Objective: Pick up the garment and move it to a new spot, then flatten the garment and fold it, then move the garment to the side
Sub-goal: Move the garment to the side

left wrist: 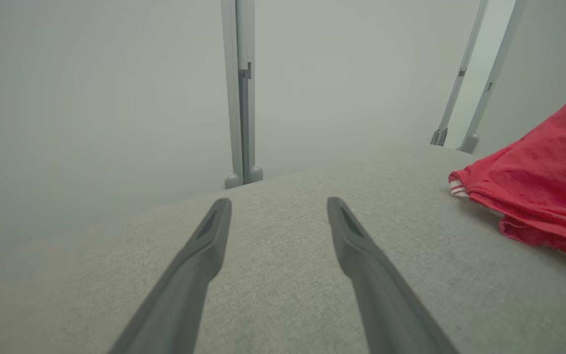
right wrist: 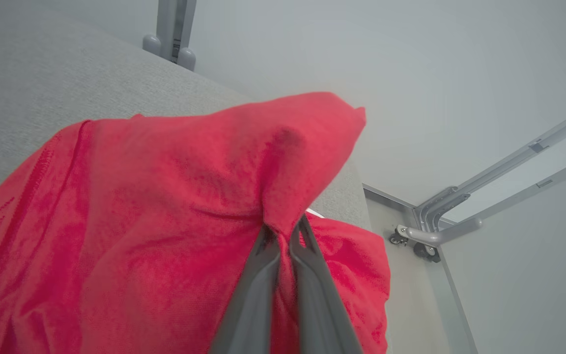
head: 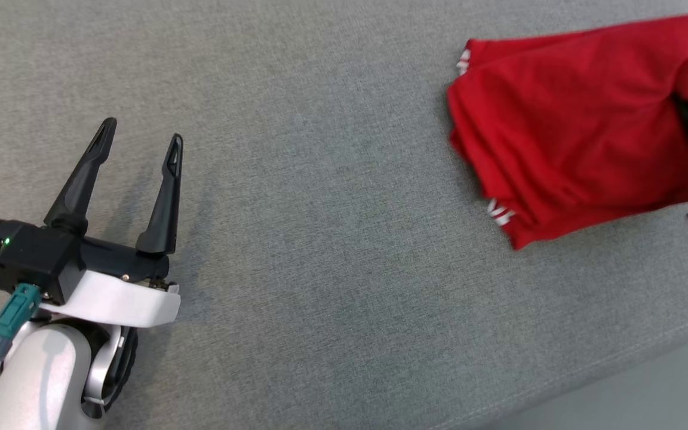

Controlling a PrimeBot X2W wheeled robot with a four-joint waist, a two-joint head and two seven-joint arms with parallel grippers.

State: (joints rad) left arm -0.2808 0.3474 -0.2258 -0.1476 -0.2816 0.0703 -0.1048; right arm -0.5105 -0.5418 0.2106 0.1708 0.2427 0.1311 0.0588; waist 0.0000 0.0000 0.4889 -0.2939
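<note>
On grey surface [head: 332, 251] | right tool [right wrist: 285, 230] clamped on red garment [head: 571, 119] | left tool [head: 142, 131] wide apart, empty

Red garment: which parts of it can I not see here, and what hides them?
Head view: the garment is cut off by the right edge; its white print is blurred.
Left wrist view: the right edge cuts it; one corner shows.
Right wrist view: the right gripper pinches a raised fold that hides the layers beneath.
</note>
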